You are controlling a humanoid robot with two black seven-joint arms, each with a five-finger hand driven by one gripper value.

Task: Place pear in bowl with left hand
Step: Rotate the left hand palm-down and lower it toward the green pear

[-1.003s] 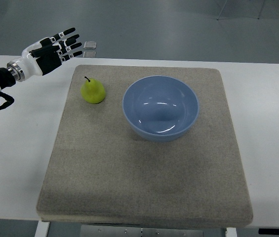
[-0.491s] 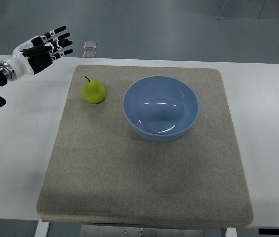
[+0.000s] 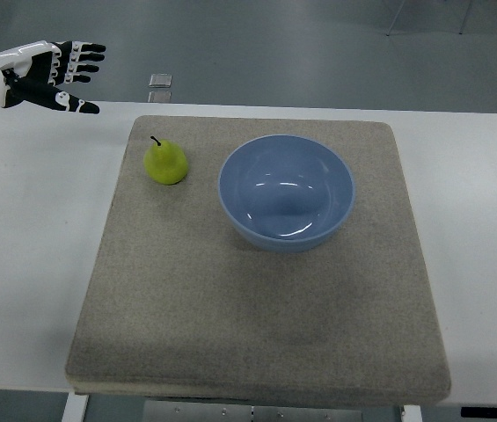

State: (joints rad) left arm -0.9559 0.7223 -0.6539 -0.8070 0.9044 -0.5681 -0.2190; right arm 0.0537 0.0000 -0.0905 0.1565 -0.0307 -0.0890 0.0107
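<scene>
A grey polished floor runs behind a white desk (image 3: 28, 264), and on the desk lies a coarse beige mat (image 3: 257, 308) that carries everything the task needs.

In the top view, the only one given, the blue bowl (image 3: 287, 192) sits on the mat, empty, its glossy inside catching light. The pear (image 3: 165, 162) stands just left of the bowl, apart from it, also on the mat, stem pointing up and slightly away from the bowl. The left robot hand (image 3: 44, 74) hangs far to the left of the bowl and beyond it, over the desk's far corner, well apart from the pear; its fingers are spread and straight and it holds nothing. The right arm is not in view. A small pale object (image 3: 160, 80) lies on the floor past the desk's far edge, up and left of the bowl.

Nothing of the placing is done yet, and the risks seem to lie in the grasp. The pear is rounded and tapers upward, so fingers closing off-centre could squeeze it out sideways or roll it across the mat. A reach coming in low from the left could nudge it against the bowl wall. Released too high, it might bounce off the slick bowl or shift it.
</scene>
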